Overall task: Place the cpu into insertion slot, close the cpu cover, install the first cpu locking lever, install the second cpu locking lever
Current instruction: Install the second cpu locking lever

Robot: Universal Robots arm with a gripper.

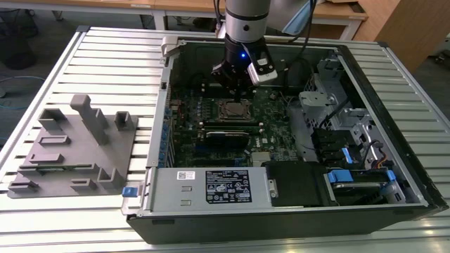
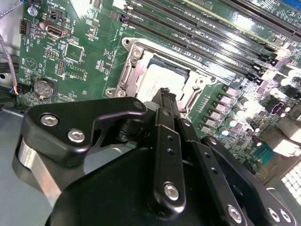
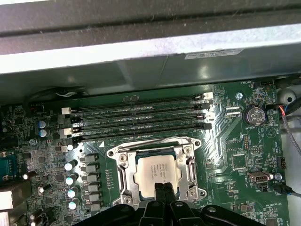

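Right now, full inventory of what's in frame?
computer case: 1, black, open on the slatted table.
motherboard: 1, green, inside the case.
cpu: 1, silver-grey, seated in the insertion slot.
cpu cover: 1, silver, closed around the cpu.
memory slots: 8, black, beside the socket.
coin battery: 1, silver, on the motherboard.
power supply: 1, grey, labelled, at the case's near edge.
fixture tray: 1, grey, at the exterior view's left.
gripper: 1, black, fingers together at the cpu's edge.
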